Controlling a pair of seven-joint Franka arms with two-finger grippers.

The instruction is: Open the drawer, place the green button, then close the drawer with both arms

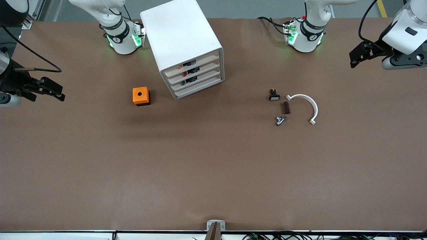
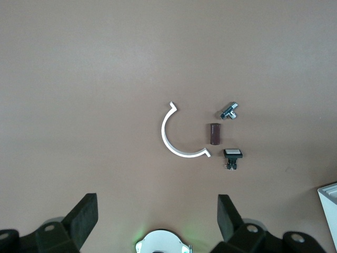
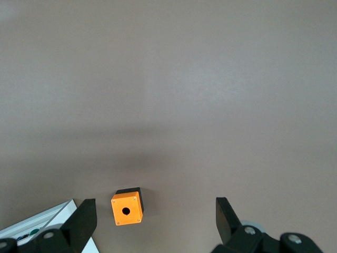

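Table [image 1: 213, 166]: brown sheet, mostly bare. Cabinet [image 1: 181, 36]: white, set at an angle between the two arm bases, four drawers all shut. The third drawer [image 1: 196, 81] shows a dark item with a green spot through its front, at about the button [image 1: 184, 83]; too small to confirm. Similar dark and red bits show in the two drawers above.

Left arm [image 1: 405, 30] waits at its end of the table, partly cut off by the frame edge. Left gripper [image 2: 155, 213] is up over bare table, fingers [image 2: 81, 216] spread wide, holding nothing. Right gripper [image 3: 152, 219] hangs over the right arm's end, also wide and empty; its arm [image 1: 6, 76] is mostly out of frame.

Orange cube [image 1: 141, 96] sits beside the cabinet, toward the right arm's end. White arc [image 1: 308, 105] lies toward the left arm's end. Just beside it: brown block [image 1: 286, 107], black button with white cap [image 1: 274, 95], and a small metal part [image 1: 280, 120] nearest the front camera, shape hard to read.
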